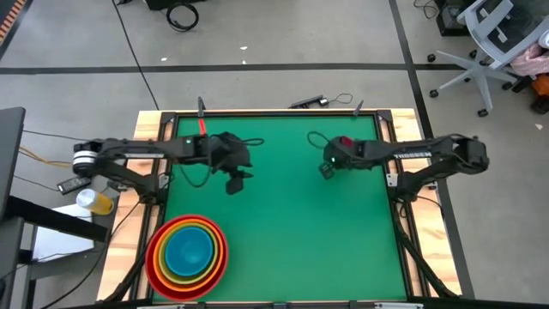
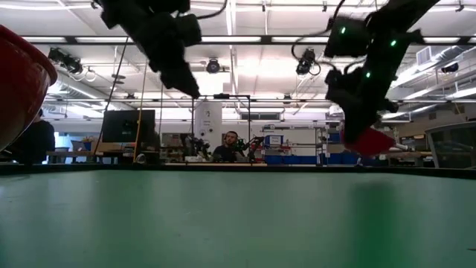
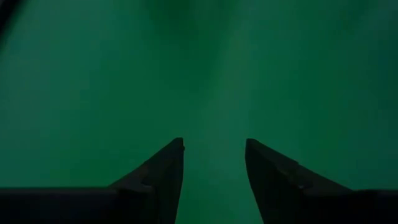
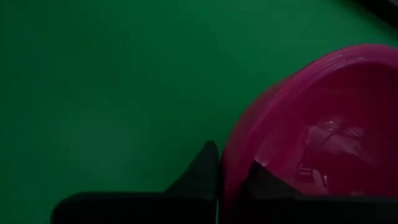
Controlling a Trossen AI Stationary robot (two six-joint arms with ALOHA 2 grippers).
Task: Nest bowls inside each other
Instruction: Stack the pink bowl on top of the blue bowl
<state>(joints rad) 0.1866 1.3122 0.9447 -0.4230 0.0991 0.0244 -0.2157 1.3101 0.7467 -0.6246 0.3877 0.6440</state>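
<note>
Green table was mostly bare; right gripper pinched the pink bowl's rim to carry it, left gripper hung apart, empty.

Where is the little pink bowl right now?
The pink bowl is pinched by its rim in the right pincer, lifted above the green table on the far right side. It is well away from the stacked bowls at the near left corner.

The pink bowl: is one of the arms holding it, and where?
Yes. The right gripper pinches the pink bowl by its rim, one finger inside, one outside. The left gripper holds nothing.
</note>
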